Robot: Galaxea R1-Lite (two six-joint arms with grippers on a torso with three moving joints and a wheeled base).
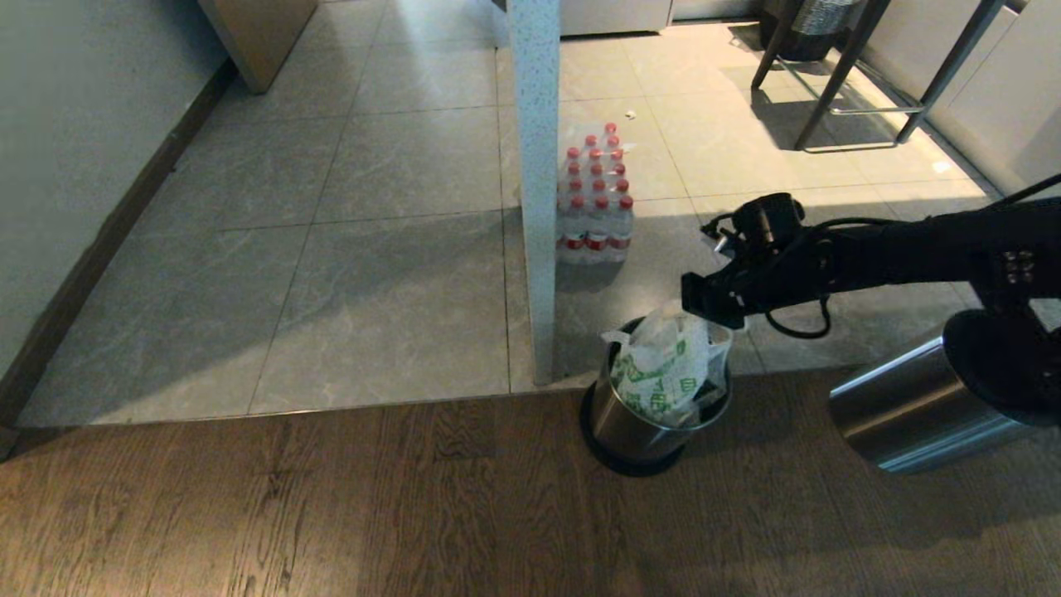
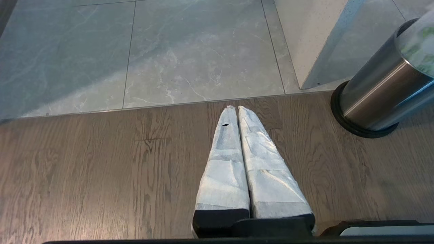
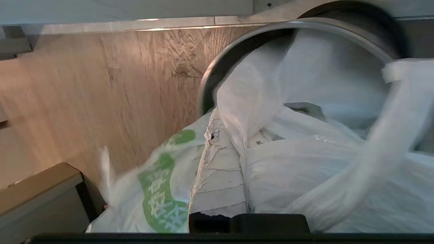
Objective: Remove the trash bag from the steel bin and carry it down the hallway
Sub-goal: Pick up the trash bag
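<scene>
the right hand (image 1: 704, 308) is clenched on a fold of the trash bag (image 1: 663, 369), pinching the thin white plastic at the top, just over the rim. the bag sits in the steel bin (image 1: 638, 431) below the hand, bulging out of its mouth. green bands and green chinese characters show on it, too small to read. the left hand (image 2: 236, 110) hangs clenched and empty over the wood floor (image 1: 331, 514).
</scene>
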